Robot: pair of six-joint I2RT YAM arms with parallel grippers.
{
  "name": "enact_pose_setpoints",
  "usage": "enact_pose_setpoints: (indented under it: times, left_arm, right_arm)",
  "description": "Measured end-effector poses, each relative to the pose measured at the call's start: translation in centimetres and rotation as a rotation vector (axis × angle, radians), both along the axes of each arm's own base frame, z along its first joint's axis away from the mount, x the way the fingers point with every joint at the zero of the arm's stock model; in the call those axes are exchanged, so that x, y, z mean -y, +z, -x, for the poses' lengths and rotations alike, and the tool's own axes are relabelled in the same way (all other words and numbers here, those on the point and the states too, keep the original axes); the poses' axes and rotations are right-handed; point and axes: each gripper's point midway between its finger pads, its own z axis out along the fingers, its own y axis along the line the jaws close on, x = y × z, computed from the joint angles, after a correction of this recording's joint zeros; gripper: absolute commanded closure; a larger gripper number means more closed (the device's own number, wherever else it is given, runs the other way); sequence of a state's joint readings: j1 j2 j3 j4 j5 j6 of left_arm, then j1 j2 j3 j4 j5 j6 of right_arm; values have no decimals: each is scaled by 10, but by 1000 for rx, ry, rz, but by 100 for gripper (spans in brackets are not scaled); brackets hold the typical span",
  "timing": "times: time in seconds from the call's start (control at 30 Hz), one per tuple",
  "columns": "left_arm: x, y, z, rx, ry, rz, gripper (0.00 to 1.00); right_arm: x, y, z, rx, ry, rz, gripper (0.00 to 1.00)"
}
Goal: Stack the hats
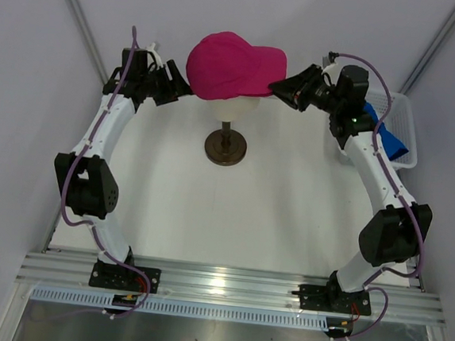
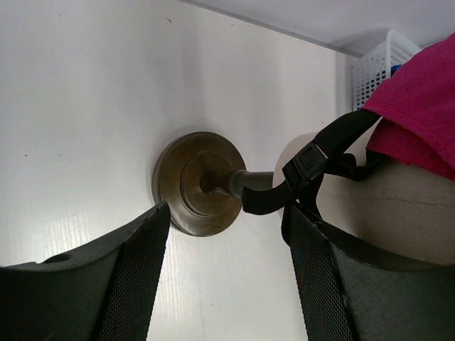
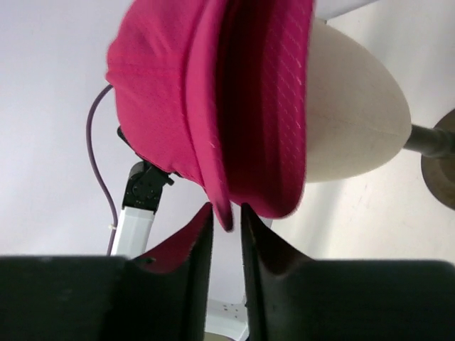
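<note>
The magenta-pink hat point(image 1: 233, 63) sits on the cream mannequin head point(image 1: 241, 104), its brim pointing right. It also shows in the right wrist view point(image 3: 213, 92) and the left wrist view point(image 2: 426, 99). My right gripper point(image 1: 276, 87) is at the brim's tip. In its own view the right gripper point(image 3: 226, 209) has its jaws narrowly apart, with the brim's edge just between the tips. My left gripper point(image 1: 185, 89) is behind the hat, open wide and empty point(image 2: 227, 220), and the hat's black back strap point(image 2: 306, 167) hangs by its right finger. The royal blue hat point(image 1: 393, 141) lies in the basket.
The head stands on a dark post with a round bronze base point(image 1: 225, 148) in mid-table, which also shows in the left wrist view point(image 2: 195, 181). The white mesh basket point(image 1: 404, 114) stands at the right edge, beside my right arm. Grey walls close in the table.
</note>
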State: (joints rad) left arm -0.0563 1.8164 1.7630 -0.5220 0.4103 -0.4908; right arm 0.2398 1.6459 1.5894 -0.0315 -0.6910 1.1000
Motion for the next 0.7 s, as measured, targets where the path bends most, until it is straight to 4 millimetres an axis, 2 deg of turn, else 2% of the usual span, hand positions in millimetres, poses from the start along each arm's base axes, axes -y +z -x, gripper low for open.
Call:
enact_pose_setpoints:
  times: [0.1,0.23,0.3,0.4,0.53,0.63,0.7]
  left_arm:
    - [-1,0,-1,3,3,-7,30]
    - [-3,0,0,3,5,-19,29]
    - [-3,2,0,6,3,-26,29]
    - [-5,6,0,12,5,-35,29]
    - [-7,9,0,14,10,-47,29]
    - [-8,9,1,10,14,-53,29]
    - [-8,10,1,9,14,-56,29]
  right_arm:
    - [6,17,-8,42,-8,15,59]
    - [14,56,-19,143,-9,20,50]
    - [18,73,-23,187,-15,24,49]
    - [26,87,-28,226,-29,31,48]
    - [38,93,-40,244,-58,48,47]
    - [43,85,-51,226,-72,62,47]
    - [43,72,-59,195,-71,71,46]
